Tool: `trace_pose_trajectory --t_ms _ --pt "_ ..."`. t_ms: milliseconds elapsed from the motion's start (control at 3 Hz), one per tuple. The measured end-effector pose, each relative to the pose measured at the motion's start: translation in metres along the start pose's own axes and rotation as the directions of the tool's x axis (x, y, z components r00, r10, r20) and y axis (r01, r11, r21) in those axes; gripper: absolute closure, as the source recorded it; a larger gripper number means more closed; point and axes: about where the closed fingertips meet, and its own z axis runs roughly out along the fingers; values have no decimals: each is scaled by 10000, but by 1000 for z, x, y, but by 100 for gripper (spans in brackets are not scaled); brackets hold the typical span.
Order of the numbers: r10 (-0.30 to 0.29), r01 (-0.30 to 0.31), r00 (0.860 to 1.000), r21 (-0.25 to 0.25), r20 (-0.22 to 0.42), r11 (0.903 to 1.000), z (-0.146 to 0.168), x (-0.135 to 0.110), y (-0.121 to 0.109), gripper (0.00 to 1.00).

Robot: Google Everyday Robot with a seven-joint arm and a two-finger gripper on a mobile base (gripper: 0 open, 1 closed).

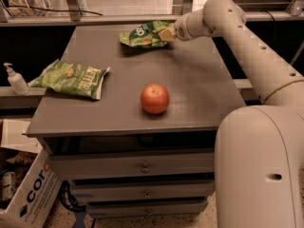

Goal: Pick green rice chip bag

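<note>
The green rice chip bag (142,34) is small, crinkled and bright green with a dark round logo. It is at the back middle of the grey table (199,80). My gripper (166,33) reaches in from the right and is shut on the bag's right end. That end looks raised a little, and a shadow shows under the bag. The arm (247,46) stretches from the lower right up over the table's right side.
A larger pale green KETTLE bag (73,78) lies at the table's left edge. A red apple (155,98) sits near the front middle. A soap dispenser (15,79) stands on a ledge to the left. A cardboard box (26,194) is on the floor at lower left.
</note>
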Motion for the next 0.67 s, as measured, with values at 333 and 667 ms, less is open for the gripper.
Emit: trace_pose_trajectory --t_ms 333,667 --pt "74 -66 9996 -311 256 9995 -37 -8 6 100" --pt "293 -248 9961 -546 831 9982 -73 -17 9 100"
